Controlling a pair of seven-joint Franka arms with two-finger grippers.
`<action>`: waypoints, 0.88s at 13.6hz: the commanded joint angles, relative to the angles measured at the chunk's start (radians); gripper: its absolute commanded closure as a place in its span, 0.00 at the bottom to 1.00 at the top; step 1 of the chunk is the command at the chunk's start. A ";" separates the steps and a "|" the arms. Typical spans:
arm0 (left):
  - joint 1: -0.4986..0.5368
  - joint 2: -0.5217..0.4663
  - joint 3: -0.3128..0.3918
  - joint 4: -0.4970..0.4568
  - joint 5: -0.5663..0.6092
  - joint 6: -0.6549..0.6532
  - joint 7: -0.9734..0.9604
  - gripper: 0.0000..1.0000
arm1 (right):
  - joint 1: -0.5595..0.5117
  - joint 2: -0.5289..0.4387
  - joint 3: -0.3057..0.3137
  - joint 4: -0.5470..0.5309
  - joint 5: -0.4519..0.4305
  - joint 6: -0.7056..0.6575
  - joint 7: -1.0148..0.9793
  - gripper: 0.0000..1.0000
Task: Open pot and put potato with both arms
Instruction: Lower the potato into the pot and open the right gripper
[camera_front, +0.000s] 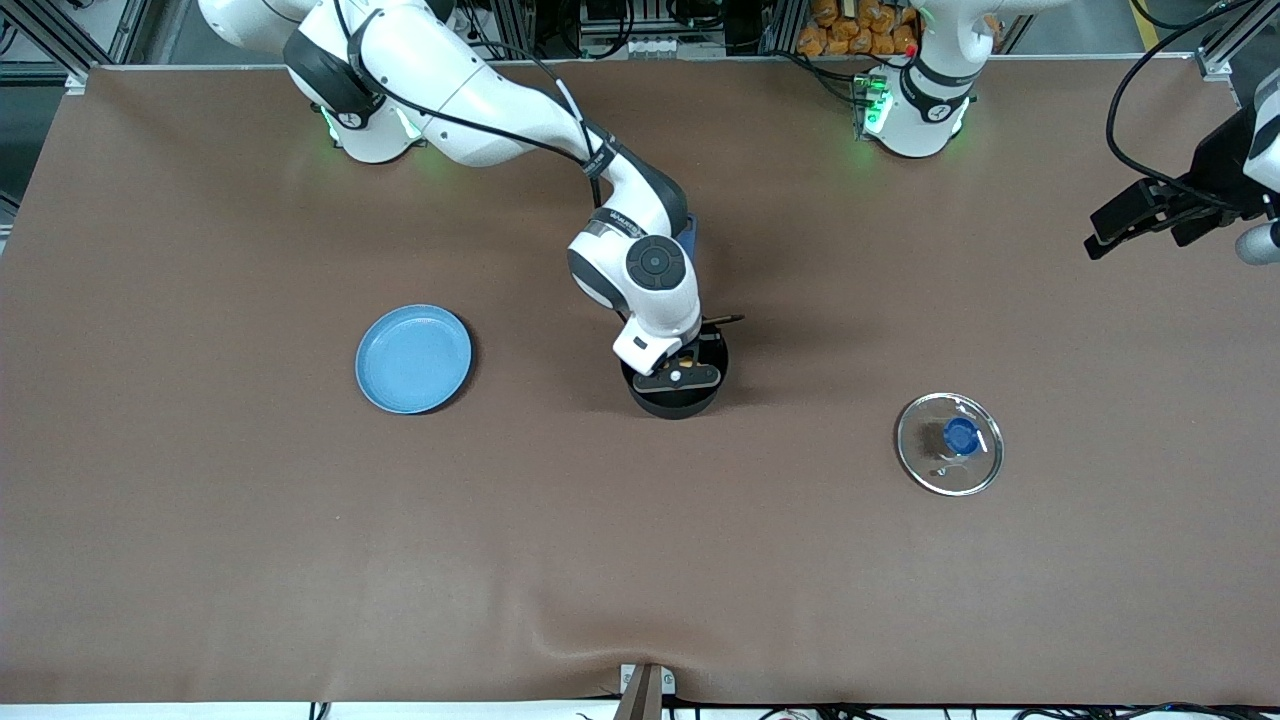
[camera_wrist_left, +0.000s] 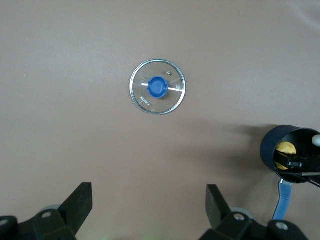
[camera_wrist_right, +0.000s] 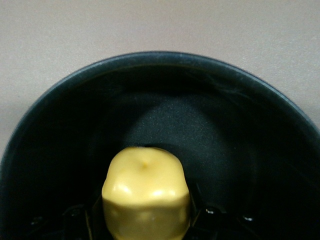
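Right now, potato (camera_wrist_right: 146, 192): I see it inside the pot's mouth, sitting between my right gripper's fingers; whether it rests on the pot floor I cannot tell.
Potato handling: I judge it light, firm and lumpy, with a smooth skin that could slip; gripping across its narrow middle looks safest to me.
Pot (camera_front: 676, 392): it stands open near the table's middle, black wall intact, its blue handle (camera_wrist_left: 283, 198) showing in the left wrist view.
Pot handling: I judge it stiff and steady enough to take a drop from low height; I would avoid nudging the rim.
Right gripper (camera_front: 678, 372): it is down over the pot's mouth, clasping the potato on both sides.
Lid (camera_front: 949, 443): it lies flat on the table, knob up, well apart from the pot toward the left arm's end.
Lid handling: I judge the glass fragile and the steel rim slick; the blue knob is the place to pinch.
Left gripper (camera_wrist_left: 149, 207): it hangs high over the table near the left arm's end, fingers spread, holding nothing; this arm waits.
Plate (camera_front: 413, 358): it sits toward the right arm's end, bare.
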 joint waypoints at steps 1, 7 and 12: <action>-0.001 -0.026 0.006 -0.031 -0.020 0.002 0.012 0.00 | 0.009 0.039 -0.008 0.038 -0.028 -0.008 0.028 0.63; 0.003 -0.026 0.009 -0.025 -0.020 0.004 0.012 0.00 | -0.006 -0.004 0.008 0.119 -0.014 -0.119 0.081 0.00; 0.005 -0.027 0.009 -0.025 -0.020 0.007 0.012 0.00 | -0.020 -0.067 0.010 0.208 0.082 -0.267 0.090 0.00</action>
